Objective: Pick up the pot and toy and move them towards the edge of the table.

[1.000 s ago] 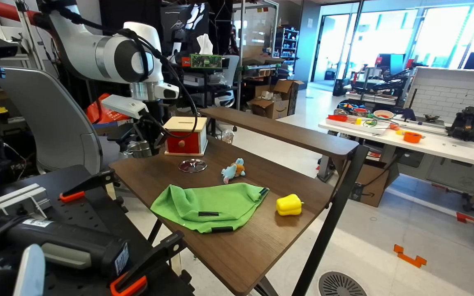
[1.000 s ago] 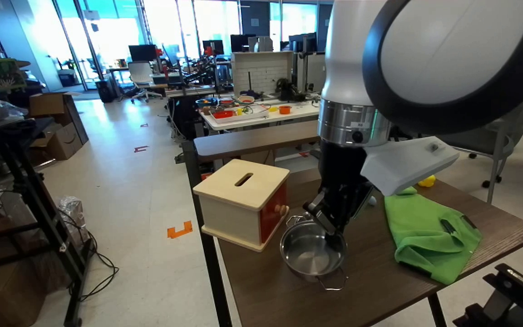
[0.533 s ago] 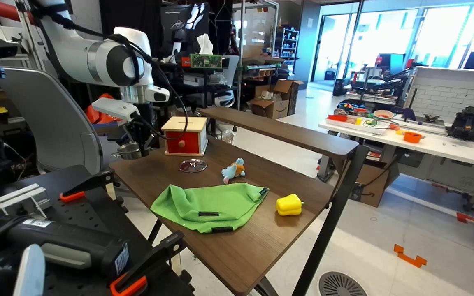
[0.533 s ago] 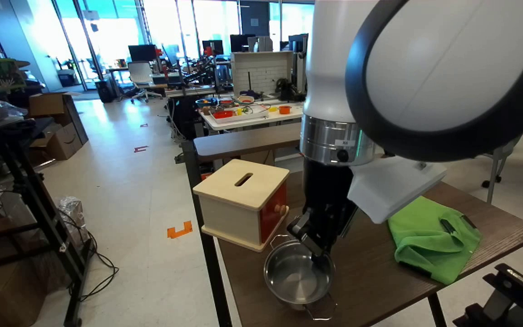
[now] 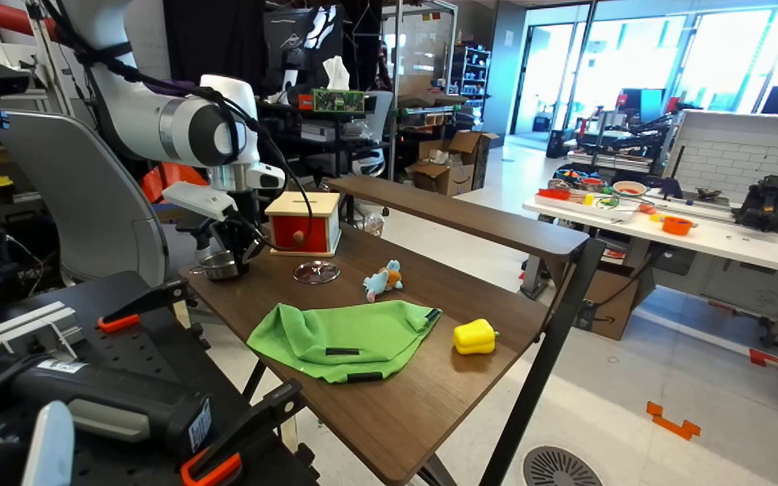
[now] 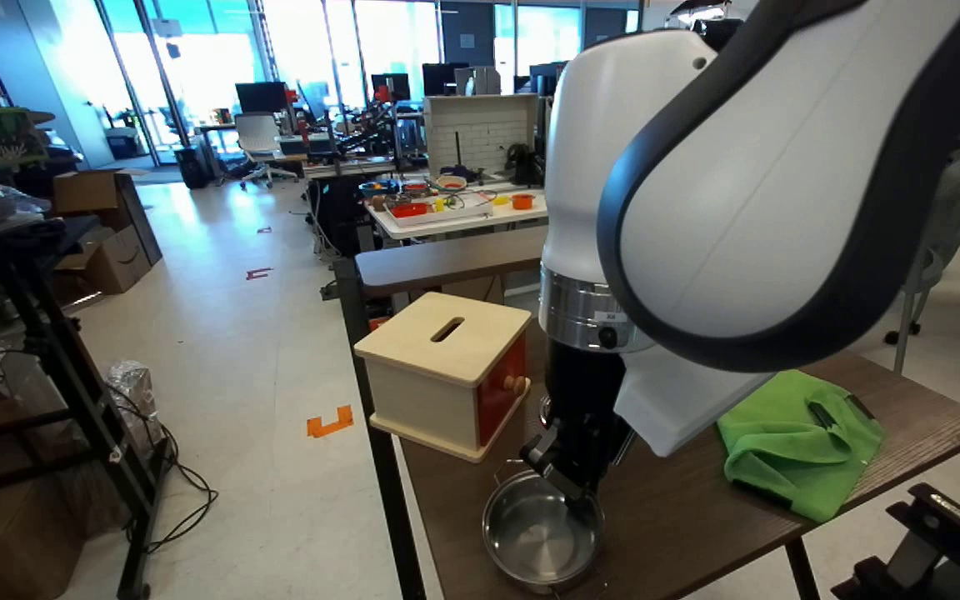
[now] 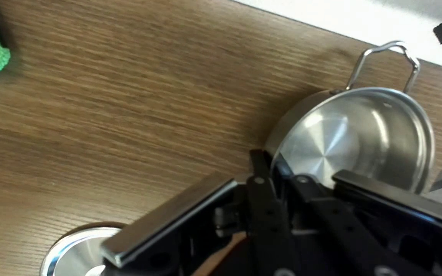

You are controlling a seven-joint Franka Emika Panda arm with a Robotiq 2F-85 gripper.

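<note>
The silvery metal pot (image 5: 220,267) is at the far left corner of the brown table (image 5: 429,405), and low in an exterior view (image 6: 542,533). My gripper (image 7: 272,159) is shut on the pot's rim, one finger inside and one outside the wall. In the wrist view the pot (image 7: 363,134) is at the right, with one wire handle up near the table edge. I cannot tell whether its base touches the table. The small pale blue toy (image 5: 383,279) with an orange-brown part lies mid-table. It is hidden behind the arm in an exterior view.
The red-fronted wooden box (image 5: 304,226) stands close to the gripper, also in an exterior view (image 6: 438,375). A shiny round lid (image 5: 316,271) lies between pot and toy. A green cloth (image 5: 345,344) and a yellow pepper (image 5: 475,337) are further along the table.
The gripper has carried the pot away from the box side, towards the table's end, and then lowered it close to the tabletop. The toy, lid, cloth and pepper have not moved.
</note>
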